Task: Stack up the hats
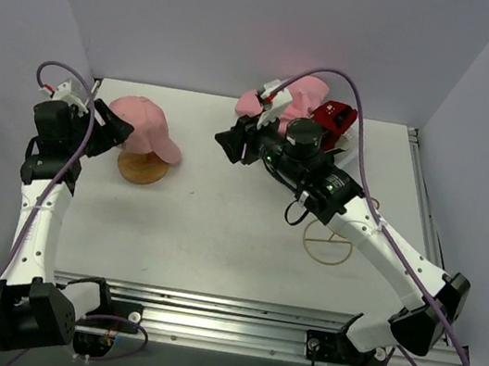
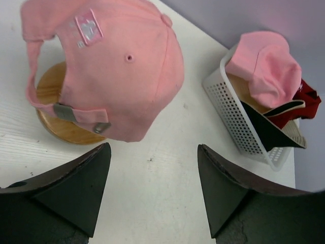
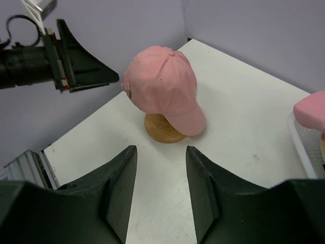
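The counter [image 1: 215, 244] is carrying everything. Both arms are reaching over it toward the same area, so the first hazard is the two colliding near the cap.

The white basket [image 2: 228, 109] is sitting at the far right edge. It looks light, and a hat snagging on its rim may be dragging or tipping it during a lift.

The pink cap [image 1: 142, 124] is resting on the wooden stand [image 1: 142, 169] at the left of the counter, its brim hanging over the base. A sideways nudge may be knocking the cap off or toppling the stand.

The remaining hats are lying heaped in the basket: a pink hat [image 2: 264, 66] on top, a black hat [image 2: 269, 129] beneath it and a red cap [image 2: 307, 101] behind. They are overlapping, so a pinch on one may be pulling up two. Soft fabric may also be folding on landing, leaving the stack crooked.

The left end effector [image 2: 152, 150] is hanging wide apart and empty just beside the cap. The right end effector [image 3: 161, 152] is only partly open and holding nothing, facing the cap from near the basket.
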Tool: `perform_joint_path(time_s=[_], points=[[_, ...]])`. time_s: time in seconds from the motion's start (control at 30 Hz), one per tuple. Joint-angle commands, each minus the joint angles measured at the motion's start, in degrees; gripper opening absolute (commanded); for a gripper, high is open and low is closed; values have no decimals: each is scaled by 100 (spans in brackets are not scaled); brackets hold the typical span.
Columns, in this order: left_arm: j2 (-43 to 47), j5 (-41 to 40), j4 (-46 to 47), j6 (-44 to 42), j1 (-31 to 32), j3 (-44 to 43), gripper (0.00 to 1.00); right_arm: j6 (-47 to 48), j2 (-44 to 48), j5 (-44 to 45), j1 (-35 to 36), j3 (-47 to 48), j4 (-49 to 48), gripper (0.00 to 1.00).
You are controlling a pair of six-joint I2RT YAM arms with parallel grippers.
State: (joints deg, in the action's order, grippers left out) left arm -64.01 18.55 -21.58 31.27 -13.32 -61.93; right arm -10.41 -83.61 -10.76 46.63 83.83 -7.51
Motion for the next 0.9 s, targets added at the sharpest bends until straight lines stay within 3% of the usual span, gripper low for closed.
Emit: perform_joint_path(time_s=[0.0,0.1,0.3,0.57,0.7,0.87], points=[[-76,-98,373,36,233,435,78,-223,529,83,74,-305,-207,40],[-77,290,716,282,260,822,78,-399,907,13,135,-753,-365,40],[248,140,1454,809,348,1656,86,-479,1532,136,548,-1587,-725,40],[-155,553,4152,1628,348,2527,86,-575,1892,488,654,-2125,-901,40],[-699,755,4908,1795,348,2572,82,-707,2112,444,733,-2415,-1121,40],[-920,765,5612,1857,348,2651,66,-646,2156,575,786,-2565,-1183,40]])
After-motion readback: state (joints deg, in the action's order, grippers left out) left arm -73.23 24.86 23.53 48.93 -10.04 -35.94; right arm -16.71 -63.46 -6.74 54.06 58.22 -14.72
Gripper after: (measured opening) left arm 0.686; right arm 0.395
